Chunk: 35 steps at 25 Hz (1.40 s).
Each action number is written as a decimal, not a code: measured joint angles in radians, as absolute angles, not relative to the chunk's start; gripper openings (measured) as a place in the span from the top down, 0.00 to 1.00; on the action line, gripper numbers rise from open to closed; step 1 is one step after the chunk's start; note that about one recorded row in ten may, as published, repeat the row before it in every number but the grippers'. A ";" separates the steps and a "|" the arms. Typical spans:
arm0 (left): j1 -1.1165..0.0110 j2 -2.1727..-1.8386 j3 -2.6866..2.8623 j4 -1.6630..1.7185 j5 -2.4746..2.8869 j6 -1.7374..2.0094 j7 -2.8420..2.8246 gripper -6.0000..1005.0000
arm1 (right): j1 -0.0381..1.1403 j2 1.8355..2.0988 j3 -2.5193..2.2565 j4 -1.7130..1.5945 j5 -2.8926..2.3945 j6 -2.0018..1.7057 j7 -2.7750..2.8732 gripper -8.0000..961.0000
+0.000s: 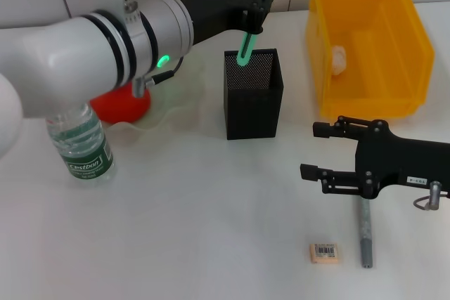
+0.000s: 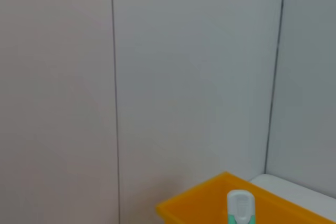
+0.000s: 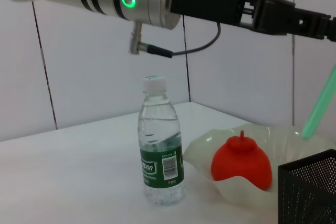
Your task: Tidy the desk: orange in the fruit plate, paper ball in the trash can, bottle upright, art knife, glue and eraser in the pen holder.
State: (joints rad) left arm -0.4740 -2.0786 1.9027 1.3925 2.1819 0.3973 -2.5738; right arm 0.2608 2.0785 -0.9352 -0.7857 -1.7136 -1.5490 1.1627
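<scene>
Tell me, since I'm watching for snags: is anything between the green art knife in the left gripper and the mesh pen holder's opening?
Nothing visible. The left gripper holds the art knife tilted, its lower tip right at the pen holder rim, and the opening below looks unobstructed.

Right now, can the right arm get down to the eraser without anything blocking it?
Probably yes. The right gripper hovers open just behind the eraser, which lies on bare table. Only the grey art knife lies beside it, apart from it.
</scene>
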 joint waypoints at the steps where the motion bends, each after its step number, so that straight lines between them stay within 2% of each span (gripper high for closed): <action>1: -0.477 -2.079 1.915 1.376 2.181 0.368 -2.576 0.74 | 0.262 2.079 -0.935 -0.784 -1.713 -1.549 1.163 0.20; 17: -0.518 -2.080 2.030 1.192 2.077 0.154 -2.582 0.72 | 0.267 2.078 -0.936 -0.780 -1.713 -1.534 1.163 0.20; 35: -0.535 -2.080 2.049 1.145 2.063 0.174 -2.581 0.69 | 0.269 2.079 -0.936 -0.776 -1.713 -1.535 1.163 0.20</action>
